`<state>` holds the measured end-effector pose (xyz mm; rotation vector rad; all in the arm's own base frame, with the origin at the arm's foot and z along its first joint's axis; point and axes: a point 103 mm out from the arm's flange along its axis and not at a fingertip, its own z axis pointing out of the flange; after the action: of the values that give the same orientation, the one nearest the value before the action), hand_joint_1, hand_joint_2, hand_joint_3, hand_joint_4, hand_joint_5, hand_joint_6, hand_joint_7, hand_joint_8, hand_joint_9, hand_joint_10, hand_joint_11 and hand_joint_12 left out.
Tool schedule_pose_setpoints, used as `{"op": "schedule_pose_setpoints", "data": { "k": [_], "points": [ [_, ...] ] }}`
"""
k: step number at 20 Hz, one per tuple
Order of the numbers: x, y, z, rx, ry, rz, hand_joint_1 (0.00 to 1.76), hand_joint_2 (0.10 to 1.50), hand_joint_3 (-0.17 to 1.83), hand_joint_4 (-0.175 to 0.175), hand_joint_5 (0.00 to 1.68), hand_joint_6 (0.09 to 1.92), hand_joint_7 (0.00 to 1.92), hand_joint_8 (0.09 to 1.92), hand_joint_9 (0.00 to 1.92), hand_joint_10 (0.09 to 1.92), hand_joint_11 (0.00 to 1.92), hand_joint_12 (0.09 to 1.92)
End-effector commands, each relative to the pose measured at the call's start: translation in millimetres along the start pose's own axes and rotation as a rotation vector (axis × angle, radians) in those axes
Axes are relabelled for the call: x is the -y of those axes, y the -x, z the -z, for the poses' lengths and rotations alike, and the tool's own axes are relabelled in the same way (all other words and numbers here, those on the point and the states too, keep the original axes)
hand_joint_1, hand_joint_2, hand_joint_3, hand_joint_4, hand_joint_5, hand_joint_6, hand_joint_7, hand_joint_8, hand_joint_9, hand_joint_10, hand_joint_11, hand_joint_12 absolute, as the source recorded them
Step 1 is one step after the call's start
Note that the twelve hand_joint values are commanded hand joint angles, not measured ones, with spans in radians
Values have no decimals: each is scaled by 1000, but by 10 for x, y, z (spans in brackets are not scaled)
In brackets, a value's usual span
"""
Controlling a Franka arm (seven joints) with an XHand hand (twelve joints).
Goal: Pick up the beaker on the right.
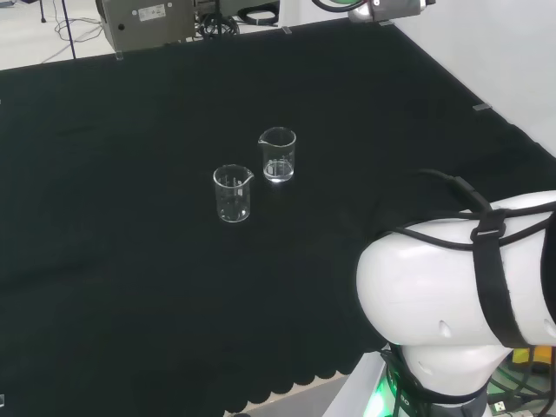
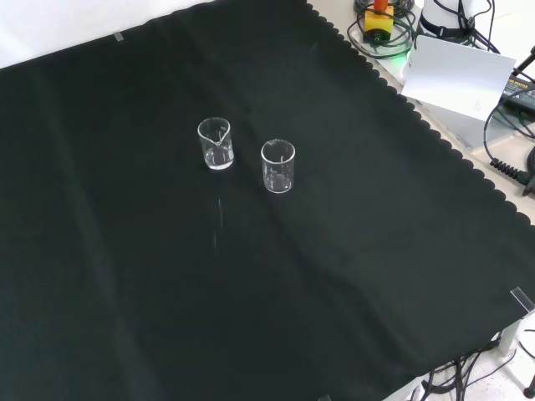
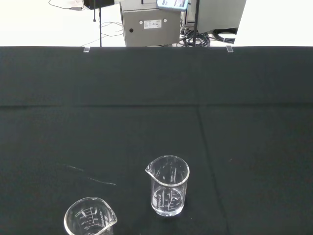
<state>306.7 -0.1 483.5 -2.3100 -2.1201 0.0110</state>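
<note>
Two clear glass beakers stand upright on the black cloth [image 1: 130,261] that covers the bench. They are near each other but do not touch.

In the head view, the right beaker [image 1: 277,155] sits a little farther back than the left beaker [image 1: 233,194]. The right beaker has a small spout on its rim and a bright spot at its bottom. I cannot tell if there is anything inside it. The left beaker has faint white marks on its side.

In the front view, the same two swap sides. The right beaker [image 2: 215,144] of the head view is now on the left and a bit higher up, and its spout looks like a little V. The left beaker [image 2: 278,166] is on the right, a bit lower.

In the wrist view, one beaker [image 3: 168,185] stands whole and the other [image 3: 90,223] is cut off by the edge. I cannot tell how the fingers are.

A big white arm link [image 1: 460,278] with black straps stands at the right of the head view. A grey metal box [image 1: 148,22] sits past the far edge of the cloth.
</note>
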Motion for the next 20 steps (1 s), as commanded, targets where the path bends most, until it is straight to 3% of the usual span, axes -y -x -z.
{"op": "schedule_pose_setpoints", "data": {
  "k": [1, 5, 15, 20],
  "points": [
    [-1, 2, -4, 7, 9, -2, 231, 1097, 494, -4, 341, 87, 34, 555, 146, 636, 0, 1364],
    [-12, 33, -6, 7, 7, -8, 107, 1231, 406, -1, 352, 87, 35, 519, 139, 623, 0, 1350],
    [-89, 171, -263, 2, -21, -60, 112, 1241, 375, -2, 353, 87, 40, 510, 143, 621, 0, 1353],
    [-173, 412, -510, -15, -47, -81, 128, 1236, 358, -2, 352, 87, 47, 508, 148, 621, 0, 1355]
  ]
}}
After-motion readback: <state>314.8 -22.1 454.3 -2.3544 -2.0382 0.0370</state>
